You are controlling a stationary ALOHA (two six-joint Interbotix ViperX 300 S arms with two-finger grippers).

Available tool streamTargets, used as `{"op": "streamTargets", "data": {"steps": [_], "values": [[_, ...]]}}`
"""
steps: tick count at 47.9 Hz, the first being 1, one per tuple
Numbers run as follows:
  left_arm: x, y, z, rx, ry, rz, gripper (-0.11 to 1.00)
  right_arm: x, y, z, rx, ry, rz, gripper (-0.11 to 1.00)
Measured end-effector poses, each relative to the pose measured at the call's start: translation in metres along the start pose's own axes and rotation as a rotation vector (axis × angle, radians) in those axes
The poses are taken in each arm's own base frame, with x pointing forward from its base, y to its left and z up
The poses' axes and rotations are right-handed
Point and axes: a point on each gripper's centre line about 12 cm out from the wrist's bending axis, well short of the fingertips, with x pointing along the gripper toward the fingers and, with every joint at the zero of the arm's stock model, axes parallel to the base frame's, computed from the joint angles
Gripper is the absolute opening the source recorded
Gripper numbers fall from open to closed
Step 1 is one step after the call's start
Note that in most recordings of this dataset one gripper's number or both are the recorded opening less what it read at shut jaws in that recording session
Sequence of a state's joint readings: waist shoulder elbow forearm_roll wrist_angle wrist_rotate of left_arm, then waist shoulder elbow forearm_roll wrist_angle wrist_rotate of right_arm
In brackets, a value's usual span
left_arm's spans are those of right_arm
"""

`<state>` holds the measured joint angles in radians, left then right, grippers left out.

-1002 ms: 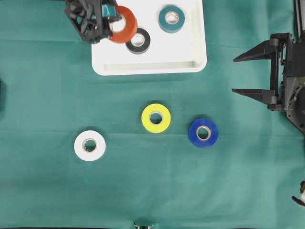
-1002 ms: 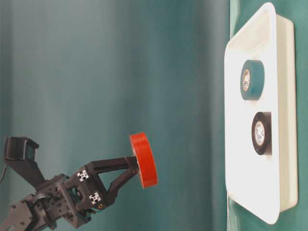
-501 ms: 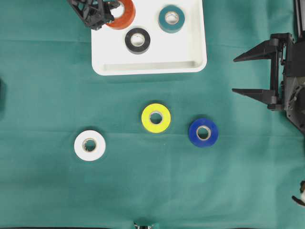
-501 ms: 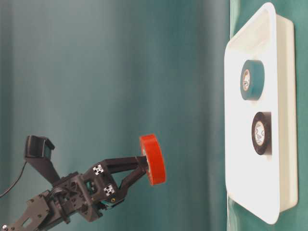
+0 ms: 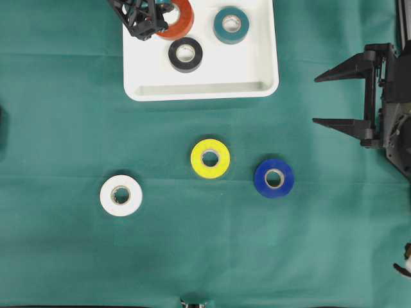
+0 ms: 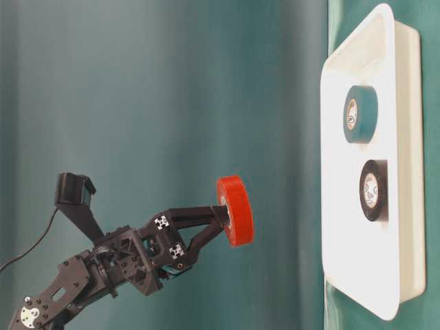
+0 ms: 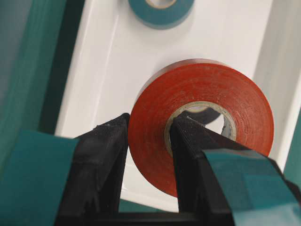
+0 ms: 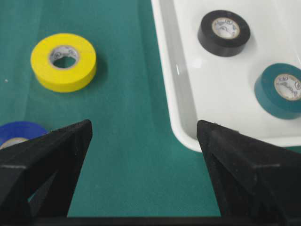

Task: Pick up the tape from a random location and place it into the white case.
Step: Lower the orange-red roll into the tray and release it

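**Red tape held over the case; three rolls on the cloth**

White roll (image 5: 121, 195): flat on the green cloth (image 5: 64, 115), far left.
Left gripper (image 5: 156, 18): fingers clamped on the wall of the red tape (image 5: 177, 17), one finger through its core; roll held clear above the white case (image 5: 200, 90), at its left end.
Black roll (image 5: 185, 54), teal roll (image 5: 231, 25): lying in the case, apart.
Yellow roll (image 5: 210, 158), blue roll (image 5: 273, 178): on the cloth below the case, near each other.
Right gripper (image 5: 338, 99): fingers wide apart, empty, at the right edge.
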<state>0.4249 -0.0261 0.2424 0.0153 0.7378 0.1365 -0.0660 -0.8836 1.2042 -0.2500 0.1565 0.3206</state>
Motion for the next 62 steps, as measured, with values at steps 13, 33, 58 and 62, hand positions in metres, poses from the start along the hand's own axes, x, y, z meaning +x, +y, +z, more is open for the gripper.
{"op": "streamTargets", "data": {"steps": [13,33,58,62], "values": [[0.0,0.0,-0.001,0.0,0.006,-0.001,0.22,0.0,0.0,0.0,0.001,0.0,-0.002,0.9],[0.03,-0.004,-0.027,0.005,0.067,-0.011,0.22,0.0,0.0,0.001,0.001,-0.002,-0.001,0.9],[0.096,0.012,-0.068,-0.032,0.063,0.016,0.22,0.001,0.0,0.0,0.001,0.003,-0.001,0.9],[0.101,0.012,-0.07,-0.022,0.071,0.016,0.22,0.001,0.0,0.0,0.0,0.005,-0.001,0.9]]}}
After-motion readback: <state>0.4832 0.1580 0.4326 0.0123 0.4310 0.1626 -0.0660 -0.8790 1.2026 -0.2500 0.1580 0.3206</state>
